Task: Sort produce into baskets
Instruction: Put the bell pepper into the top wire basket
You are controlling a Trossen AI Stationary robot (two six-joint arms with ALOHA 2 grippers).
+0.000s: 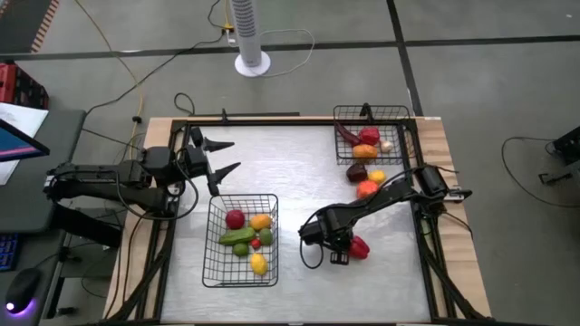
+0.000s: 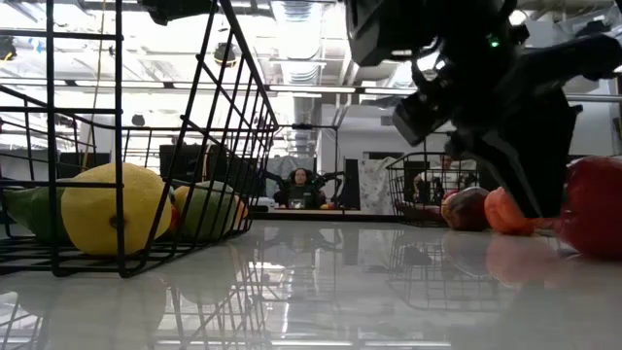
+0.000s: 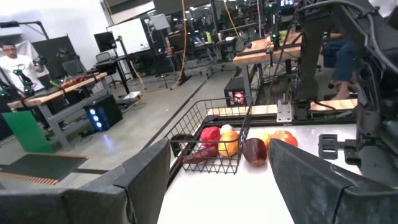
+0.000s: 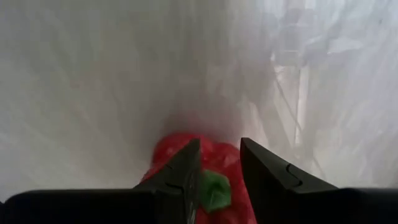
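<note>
Fingers of the right gripper (image 4: 219, 163) are standing slightly parted astride a red pepper (image 4: 214, 163) with a green stem, which is lying on the white table (image 1: 299, 172) at about four o'clock from the table's middle, the jaws now closing on it. Left gripper (image 1: 220, 155) is hovering with jaws spread wide at about ten o'clock, above the near basket (image 1: 237, 276) holding a lemon (image 2: 107, 209), while more produce is sitting in and beside the far basket (image 1: 341, 136) at one o'clock.
</note>
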